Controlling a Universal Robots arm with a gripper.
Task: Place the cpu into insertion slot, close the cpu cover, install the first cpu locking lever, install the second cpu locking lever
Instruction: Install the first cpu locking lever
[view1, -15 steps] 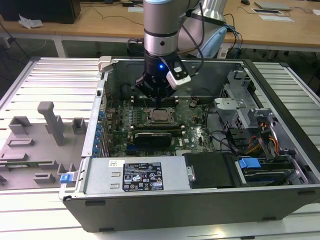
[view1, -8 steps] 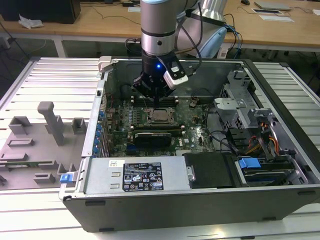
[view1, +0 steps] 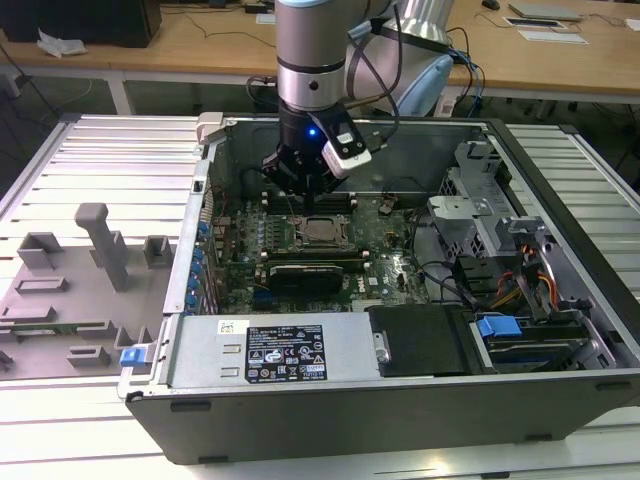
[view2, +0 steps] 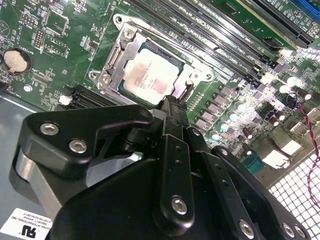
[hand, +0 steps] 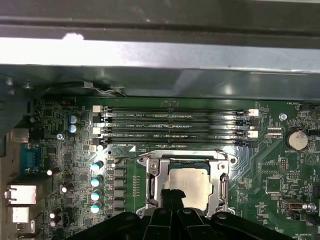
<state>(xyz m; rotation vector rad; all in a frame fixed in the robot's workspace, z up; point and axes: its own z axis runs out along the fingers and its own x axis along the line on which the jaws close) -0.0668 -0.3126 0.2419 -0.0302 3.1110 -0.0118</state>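
The cpu (view2: 150, 75) lies flat in the insertion slot, its pale metal top showing through the window of the cpu cover (view2: 119, 56), which lies down over it. The slot itself is hidden under chip and cover. In the first wrist view the cpu (hand: 192, 184) sits inside the cover frame (hand: 151, 175), and a thin wire lever (hand: 129, 157) runs by the frame's corner. My gripper (view2: 170, 104) is shut, its black fingertips together at the socket's edge beside a metal lever hook (view2: 188, 90). From the exterior view, the gripper (view1: 308, 200) hangs just above the cpu (view1: 322, 232).
Long black memory slots (hand: 175, 127) run beside the socket. A black heatsink block (view1: 305, 272) lies on the green board just in front of it. The case wall (view1: 215, 160), a drive cage (view1: 470, 215) and cables hem the board in. A grey fixture tray (view1: 80, 270) sits outside.
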